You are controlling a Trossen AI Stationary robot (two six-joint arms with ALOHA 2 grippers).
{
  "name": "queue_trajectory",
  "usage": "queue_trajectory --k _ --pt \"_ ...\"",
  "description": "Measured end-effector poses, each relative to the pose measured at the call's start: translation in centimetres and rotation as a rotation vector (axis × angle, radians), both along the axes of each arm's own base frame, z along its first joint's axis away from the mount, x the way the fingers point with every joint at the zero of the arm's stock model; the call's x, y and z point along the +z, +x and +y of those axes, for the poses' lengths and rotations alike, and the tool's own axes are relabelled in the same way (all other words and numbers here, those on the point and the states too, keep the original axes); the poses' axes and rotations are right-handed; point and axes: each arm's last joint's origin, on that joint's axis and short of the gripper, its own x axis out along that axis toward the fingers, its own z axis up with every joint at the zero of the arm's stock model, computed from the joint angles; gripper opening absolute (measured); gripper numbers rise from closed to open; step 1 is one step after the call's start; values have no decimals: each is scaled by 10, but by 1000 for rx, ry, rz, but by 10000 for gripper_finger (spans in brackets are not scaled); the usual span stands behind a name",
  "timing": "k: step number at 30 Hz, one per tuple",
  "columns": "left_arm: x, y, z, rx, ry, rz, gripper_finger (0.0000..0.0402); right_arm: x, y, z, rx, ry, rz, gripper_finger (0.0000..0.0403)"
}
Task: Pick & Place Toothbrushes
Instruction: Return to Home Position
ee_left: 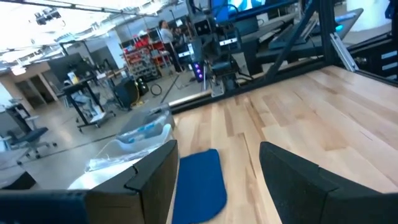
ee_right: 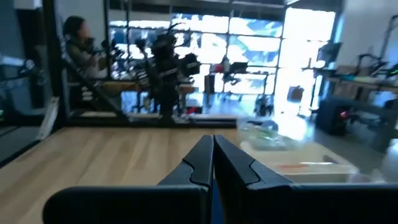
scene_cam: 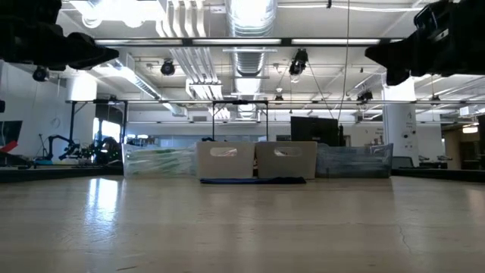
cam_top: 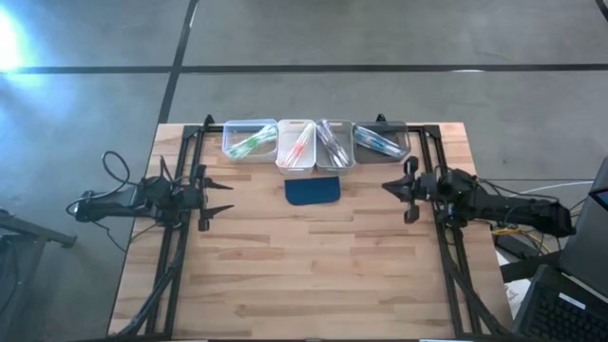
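The toothbrushes lie in a row of clear bins at the table's far edge: green ones (cam_top: pixel 249 142), orange-red ones (cam_top: pixel 298 147), greyish ones (cam_top: pixel 332 142) and blue ones (cam_top: pixel 380 142). A dark blue pad (cam_top: pixel 313 191) lies flat just in front of the middle bins. My left gripper (cam_top: pixel 230 196) hovers open near the table's left edge and points level toward the pad (ee_left: pixel 199 183), with nothing between its fingers. Over by the right edge my right gripper (cam_top: pixel 385 187) is shut and empty, above the table; its closed fingers (ee_right: pixel 213 163) point level across the table.
Black frame rails (cam_top: pixel 185 237) run along both sides of the table. Bare wood lies between the two arms and toward the near edge (cam_top: pixel 313 285). In the low view the bins (scene_cam: pixel 225 159) stand side by side behind the pad (scene_cam: pixel 254 180).
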Motion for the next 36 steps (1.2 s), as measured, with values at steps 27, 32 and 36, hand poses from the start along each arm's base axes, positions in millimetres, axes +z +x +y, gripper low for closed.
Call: queue_trajectory --k 27,32,36 --pt "-18 -2 0 10 -24 185 232 -29 -10 -8 -206 19 155 8" --pt "-18 -2 0 10 -24 185 232 -29 -10 -8 -206 19 155 8" --pt "-18 -2 0 11 -30 185 232 -29 -10 -8 -205 19 154 8"
